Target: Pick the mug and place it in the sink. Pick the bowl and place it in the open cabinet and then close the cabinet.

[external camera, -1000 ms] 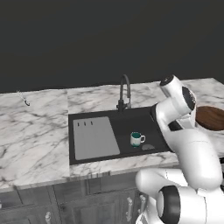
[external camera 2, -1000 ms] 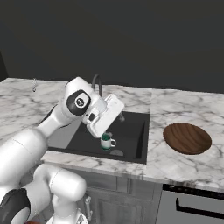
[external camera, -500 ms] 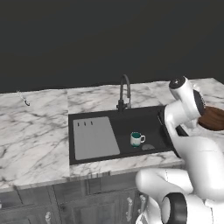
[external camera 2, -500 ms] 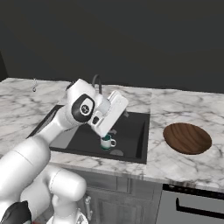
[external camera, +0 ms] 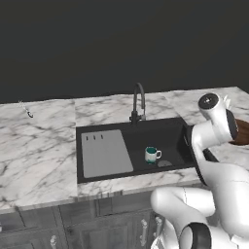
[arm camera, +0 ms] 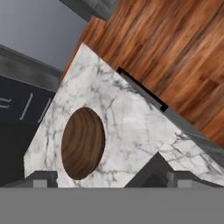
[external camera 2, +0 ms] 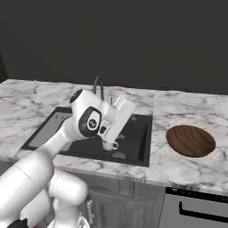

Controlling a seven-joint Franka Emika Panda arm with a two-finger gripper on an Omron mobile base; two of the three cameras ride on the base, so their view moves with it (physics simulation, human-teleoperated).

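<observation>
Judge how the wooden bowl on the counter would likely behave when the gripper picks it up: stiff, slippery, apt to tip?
The bowl looks like solid wood, so probably stiff and not fragile. It is wide and shallow, resting flat on the counter, so it should slide rather than roll if pushed. A grip on its rim alone may let it tilt.

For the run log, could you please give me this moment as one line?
mug: in sink | bowl: on counter | hand: open

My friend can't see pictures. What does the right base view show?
A white robot arm leans over a black sink where a small white and teal mug sits. To the right, a brown wooden bowl rests on the marble counter.
</observation>
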